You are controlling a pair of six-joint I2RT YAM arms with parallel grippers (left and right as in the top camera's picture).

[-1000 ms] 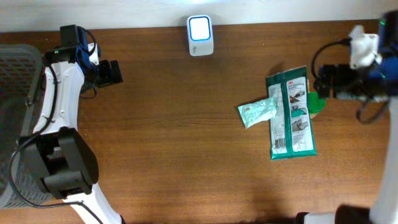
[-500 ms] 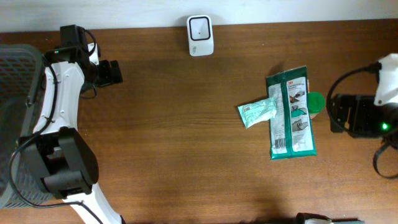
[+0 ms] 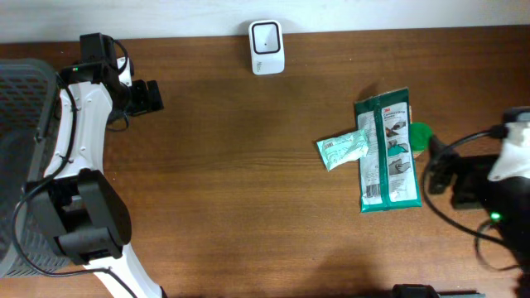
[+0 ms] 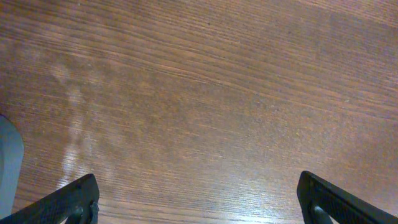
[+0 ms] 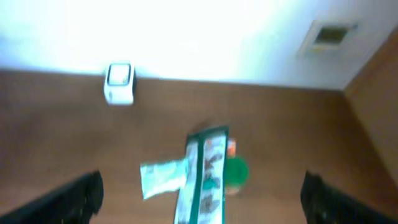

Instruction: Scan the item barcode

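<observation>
Green plastic marks the likeliest item: a long green packet [image 3: 387, 151] lies flat on the wooden table [image 3: 232, 182], well off to the right-arm side of the scanner [image 3: 267, 47] and nearer the front edge than it is. A pale pouch [image 3: 342, 151] touches the packet on the side facing the scanner, and a green round piece [image 3: 420, 135] peeks out from the packet's far side. A barcode can be made out on the green packet in the overhead view. The scanner stands at the back edge of the table, with nothing in front of its face. The right gripper [image 3: 432, 165] hovers beyond the packet from the scanner, just beside its outer edge. Its jaws are spread wide and nothing is between them, and its wrist view looks across the packet toward the scanner with both fingertips [image 5: 74, 196] apart at the frame's corners. The left gripper [image 3: 156, 97] hangs well away on the other side of the scanner, close to the back edge. It too is released and empty, and its wrist view shows only bare wood between the fingers [image 4: 68, 202]. By my judgement the task has barely begun: no item is lifted, none is near the scanner, and no grasp is made. What is left is nearly everything. An item must be picked, most likely by the right arm since it is closest. Its barcode must then be turned toward the scanner's face, and carried across to it.
</observation>
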